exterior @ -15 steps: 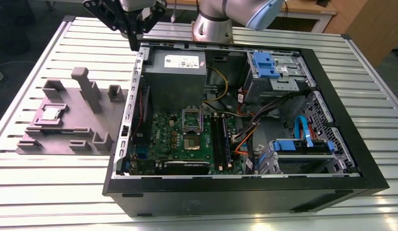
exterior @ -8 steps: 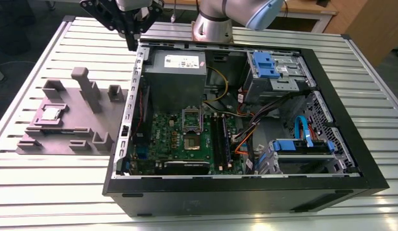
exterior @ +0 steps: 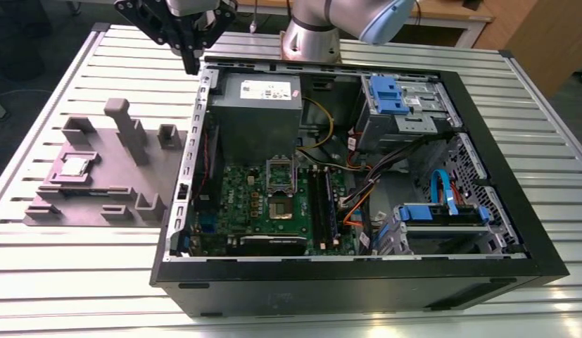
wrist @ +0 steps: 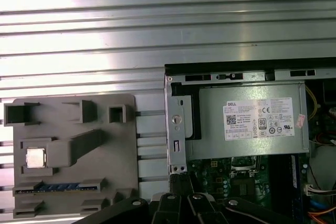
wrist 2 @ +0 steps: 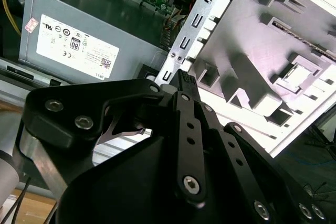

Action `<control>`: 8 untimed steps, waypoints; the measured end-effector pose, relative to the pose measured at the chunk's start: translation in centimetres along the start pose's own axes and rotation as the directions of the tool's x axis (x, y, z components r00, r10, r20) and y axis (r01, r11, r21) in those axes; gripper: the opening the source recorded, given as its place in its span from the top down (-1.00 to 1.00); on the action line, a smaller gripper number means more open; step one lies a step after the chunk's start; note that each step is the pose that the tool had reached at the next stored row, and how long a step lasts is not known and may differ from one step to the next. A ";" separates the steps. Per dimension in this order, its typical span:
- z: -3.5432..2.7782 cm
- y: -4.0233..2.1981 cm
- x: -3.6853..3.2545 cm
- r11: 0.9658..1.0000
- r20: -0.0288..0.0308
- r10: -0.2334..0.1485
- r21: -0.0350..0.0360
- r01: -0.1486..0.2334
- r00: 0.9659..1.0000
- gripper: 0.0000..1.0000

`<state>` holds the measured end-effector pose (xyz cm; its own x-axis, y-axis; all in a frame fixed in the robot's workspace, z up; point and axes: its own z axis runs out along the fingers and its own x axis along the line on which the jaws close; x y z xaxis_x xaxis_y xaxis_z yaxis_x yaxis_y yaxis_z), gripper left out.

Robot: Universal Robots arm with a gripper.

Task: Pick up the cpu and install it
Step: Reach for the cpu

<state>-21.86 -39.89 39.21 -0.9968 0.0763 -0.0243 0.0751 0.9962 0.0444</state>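
The arm [exterior: 314,39] stands behind the computer case [exterior: 366,282], and its upper part is cut off by the picture edge in the exterior view. The gripper [exterior: 190,67] hangs pointing straight down over the case's far corner, near the power supply [exterior: 257,105]. Its fingers [wrist 2: 184,85] look pinched together with nothing between them. The cpu [exterior: 74,165] is well apart from it, lying flat in a square recess of the grey tray [exterior: 112,176]. That tray sits on the slatted table [exterior: 84,267] just beside the case, on the exterior view's left. In the second wrist view the black gripper body hides a good part of the scene. I honestly can make out much of the motherboard [wrist: 231,174].
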 end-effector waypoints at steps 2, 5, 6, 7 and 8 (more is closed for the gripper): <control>0.00 -0.01 0.06 1.000 0.000 0.000 0.000 0.000 1.000 0.79; 0.01 -0.01 0.15 1.000 0.000 0.000 0.000 0.000 1.000 0.79; 0.01 -0.01 0.17 1.000 0.000 0.000 0.000 0.000 1.000 0.79; 0.01 -0.02 0.20 1.000 0.000 0.000 0.000 0.000 1.000 0.79; 0.01 -0.02 0.23 1.000 0.000 0.000 0.000 0.000 1.000 0.79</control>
<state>-22.09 -39.89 39.20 -0.9968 0.0762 -0.0243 0.0751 0.9962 0.0444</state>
